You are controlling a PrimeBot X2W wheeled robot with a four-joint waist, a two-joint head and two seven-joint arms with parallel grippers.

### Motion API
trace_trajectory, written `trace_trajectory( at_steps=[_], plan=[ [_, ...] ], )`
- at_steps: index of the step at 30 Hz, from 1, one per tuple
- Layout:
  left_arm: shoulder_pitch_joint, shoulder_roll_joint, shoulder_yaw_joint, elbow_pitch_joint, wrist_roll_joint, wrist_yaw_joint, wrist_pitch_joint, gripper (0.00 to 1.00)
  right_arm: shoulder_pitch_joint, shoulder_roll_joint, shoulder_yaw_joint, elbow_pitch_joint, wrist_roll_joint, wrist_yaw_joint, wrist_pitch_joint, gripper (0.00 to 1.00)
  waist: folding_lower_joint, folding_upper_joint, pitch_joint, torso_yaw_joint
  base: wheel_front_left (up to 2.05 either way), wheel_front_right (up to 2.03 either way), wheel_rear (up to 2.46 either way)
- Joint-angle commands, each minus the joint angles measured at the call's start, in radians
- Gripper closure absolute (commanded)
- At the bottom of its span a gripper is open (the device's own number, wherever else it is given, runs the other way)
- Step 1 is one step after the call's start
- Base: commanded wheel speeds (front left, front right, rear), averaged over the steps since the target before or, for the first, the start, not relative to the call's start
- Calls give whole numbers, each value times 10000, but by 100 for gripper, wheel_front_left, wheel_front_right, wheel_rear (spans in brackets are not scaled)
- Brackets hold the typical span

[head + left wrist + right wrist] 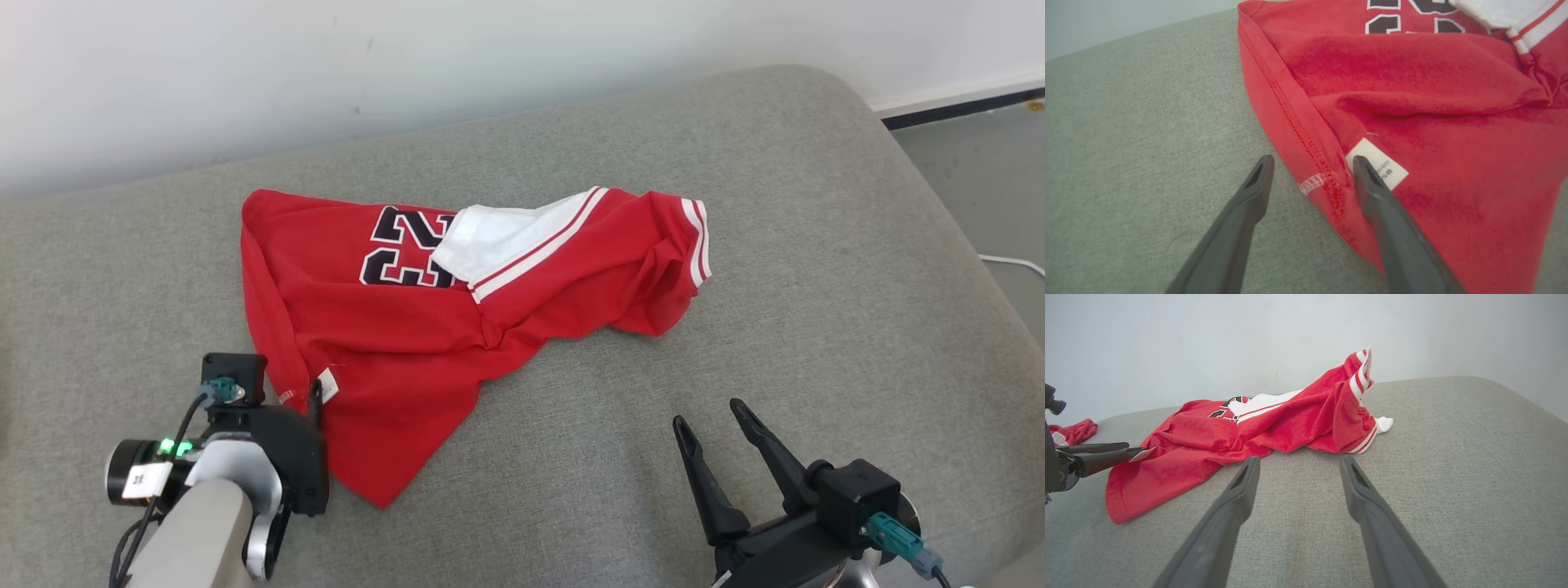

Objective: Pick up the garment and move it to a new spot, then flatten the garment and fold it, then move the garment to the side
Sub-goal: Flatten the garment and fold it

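Red garment (392, 327) | hem lies between spread jaws of left gripper (1312, 161)

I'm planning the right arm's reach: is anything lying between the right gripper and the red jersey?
Nothing visible does: bare grey cushion lies between the open right gripper and the jersey. The open left gripper straddles the jersey's hem.

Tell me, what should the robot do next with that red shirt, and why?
Probably close the left gripper on the hem of the shirt: the right one stands open over bare cushion, clear of the cloth, while the open left gripper straddles the hem, and the shirt lies bunched.
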Motion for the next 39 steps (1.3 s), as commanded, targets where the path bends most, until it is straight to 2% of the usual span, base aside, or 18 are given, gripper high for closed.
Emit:
trace_trajectory(
  at_steps=[1,9,15,19,20,21,26,30,34,39],
  plan=[
    [171,36,-34,-157,67,95,142,0,57,56,15,29,35,5,-70,0,2,1,-17,-59,0,0,0],
    [329,120,-209,-628,134,329,592,0,-106,51,48,112,89,5,-165,0,2,1,63,-151,0,0,0],
    [305,425,-249,-666,332,660,779,0,-183,159,108,231,79,5,-252,0,2,1,144,-193,0,0,0],
    [389,521,-115,-746,146,690,692,0,-212,175,131,319,128,5,-312,0,2,1,177,-185,0,0,0],
    [405,519,-80,-794,107,705,599,42,-218,175,131,337,141,5,-334,0,2,1,180,-178,0,0,0],
    [442,501,-15,-818,4,699,539,100,-225,176,126,356,154,5,-350,0,2,1,179,-169,0,0,0],
    [639,325,537,-1009,-660,762,326,100,-261,134,154,423,174,5,-375,0,2,1,113,-124,0,0,0],
    [788,-53,1482,-1451,-1838,538,-351,100,-238,91,148,459,201,5,-403,0,2,1,11,-66,0,0,0],
    [765,-516,2572,-1930,-3143,-122,-1177,100,-193,51,173,474,237,5,-362,0,2,1,-140,-36,0,0,0],
    [301,-788,3278,-2425,-4185,-1014,-1712,100,-112,-11,233,486,276,5,-288,0,2,1,-365,-54,0,0,0]
  ],
)
